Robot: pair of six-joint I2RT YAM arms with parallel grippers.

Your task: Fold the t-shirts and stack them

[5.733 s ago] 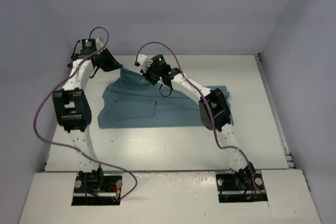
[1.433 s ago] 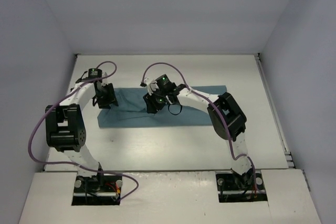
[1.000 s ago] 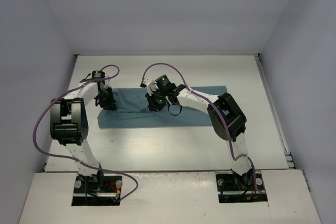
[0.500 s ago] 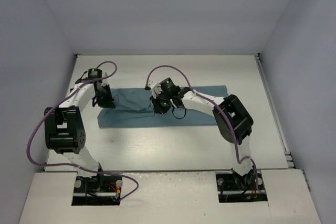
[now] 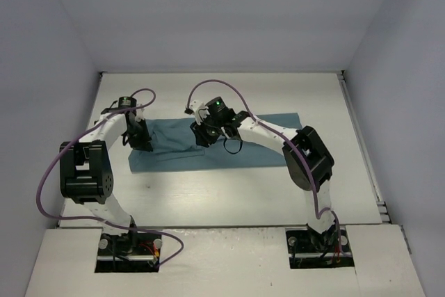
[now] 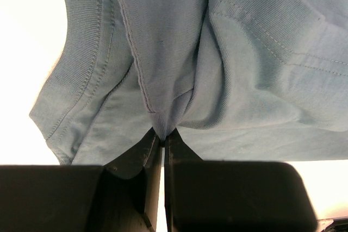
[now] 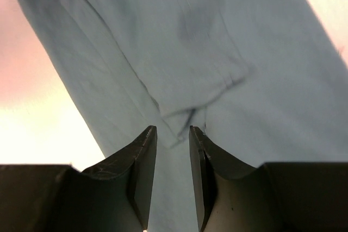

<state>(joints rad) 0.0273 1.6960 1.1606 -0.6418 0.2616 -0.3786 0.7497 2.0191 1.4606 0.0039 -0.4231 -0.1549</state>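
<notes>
Top view: t-shirt (image 5: 257,147) lies as a folded band mid-table (image 5: 229,193); left gripper (image 5: 142,140) at its 9 o'clock end, right gripper (image 5: 204,137) near mid-band; we cannot see either's jaws here. Left wrist: jaws closed, pinching a cloth ridge; hem cut off at 3 o'clock. Right wrist: jaws narrowly apart over a crease; contact unclear.
</notes>
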